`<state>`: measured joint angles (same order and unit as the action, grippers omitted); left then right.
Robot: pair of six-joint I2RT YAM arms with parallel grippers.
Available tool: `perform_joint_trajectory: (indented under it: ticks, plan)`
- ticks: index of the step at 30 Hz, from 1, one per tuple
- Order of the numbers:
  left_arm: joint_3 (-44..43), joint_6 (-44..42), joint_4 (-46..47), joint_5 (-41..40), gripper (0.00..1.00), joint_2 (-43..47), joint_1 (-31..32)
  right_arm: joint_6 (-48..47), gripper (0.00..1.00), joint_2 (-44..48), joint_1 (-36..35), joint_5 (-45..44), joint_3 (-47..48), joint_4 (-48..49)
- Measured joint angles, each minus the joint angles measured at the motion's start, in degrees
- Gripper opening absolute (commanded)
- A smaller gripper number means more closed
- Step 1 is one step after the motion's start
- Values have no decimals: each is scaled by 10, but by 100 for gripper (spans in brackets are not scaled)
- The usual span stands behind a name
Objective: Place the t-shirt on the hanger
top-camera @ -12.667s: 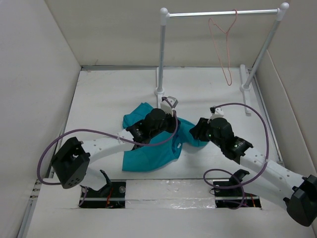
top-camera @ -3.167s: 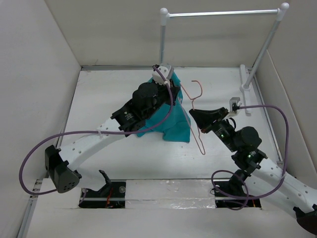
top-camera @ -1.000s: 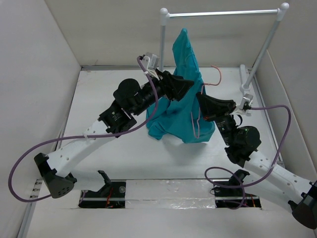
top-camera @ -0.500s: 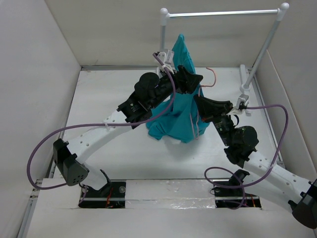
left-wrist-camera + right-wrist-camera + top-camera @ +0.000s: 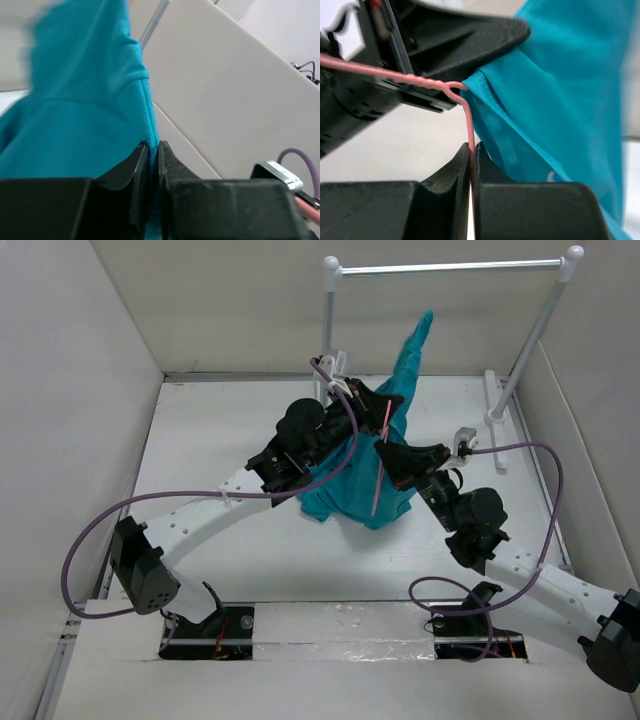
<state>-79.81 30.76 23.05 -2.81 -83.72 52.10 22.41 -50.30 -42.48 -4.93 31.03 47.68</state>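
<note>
While left gripper [image 5: 150, 146] pinches raised t-shirt [image 5: 414, 352], right gripper [image 5: 472, 147], reaching inward, clamps hanger [image 5: 377, 485].

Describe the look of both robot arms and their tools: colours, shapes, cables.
Left arm and right arm: white links, black joint housings, a looping purple cable each. Left tool and right tool: black, two tapered fingers.

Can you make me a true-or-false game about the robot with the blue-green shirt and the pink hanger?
1. The left fingers pinch the t-shirt. True.
2. The right fingers hold nothing. False: they are shut on the hanger.
3. The hanger hangs on the rack. False: the right fingers hold it beside the t-shirt.
4. The t-shirt is teal. True.
</note>
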Motion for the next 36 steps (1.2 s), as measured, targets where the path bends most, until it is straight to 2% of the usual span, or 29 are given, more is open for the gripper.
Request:
perform_joint_trajectory:
  ticks: [3, 5, 6, 7, 8, 12, 13, 14, 15, 16, 19, 20, 23, 25, 28, 36]
  plan:
    - [23, 6, 10, 2, 0, 10, 3, -2, 1, -7, -5, 7, 0, -11]
    - [42, 11, 17, 3, 0, 23, 2, -1, 13, -7, -8, 10, 0, -22]
    - [54, 14, 20, 5, 0, 31, -1, 0, 27, -7, -9, 16, 0, -27]
    - [68, 16, 22, 9, 0, 42, -3, 4, 33, -6, -12, 17, 3, -39]
    - [84, 16, 23, 11, 0, 55, -7, 8, 43, -5, -11, 18, 6, -51]
    - [138, 18, 28, 21, 0, 102, -36, 16, 57, 34, -11, 19, 17, -108]
    - [151, 21, 28, 24, 0, 115, -45, 16, 57, 51, -12, 19, 19, -128]
    - [162, 24, 26, 28, 0, 127, -54, 15, 48, 70, -12, 17, 19, -148]
    - [170, 27, 25, 32, 0, 139, -64, 15, 9, 88, -12, 14, 19, -166]
    - [178, 30, 24, 37, 0, 151, -73, 12, 0, 106, -12, 10, 18, -182]
    - [188, 38, 16, 47, 0, 182, -91, 17, 0, 145, -11, -1, -3, -206]
    - [188, 40, 13, 50, 0, 191, -94, 18, 2, 151, -11, -3, -12, -211]
    - [188, 43, 6, 61, 0, 216, -97, 19, 49, 140, -10, -6, -30, -238]
    - [188, 43, 1, 66, 0, 226, -98, 15, 59, 107, -5, 2, -33, -267]
    - [188, 43, -10, 70, 0, 235, -98, -3, 64, 59, 1, 29, -33, -303]
    - [188, 43, -40, 73, 0, 240, -101, -31, 62, 4, 2, 105, -21, -331]
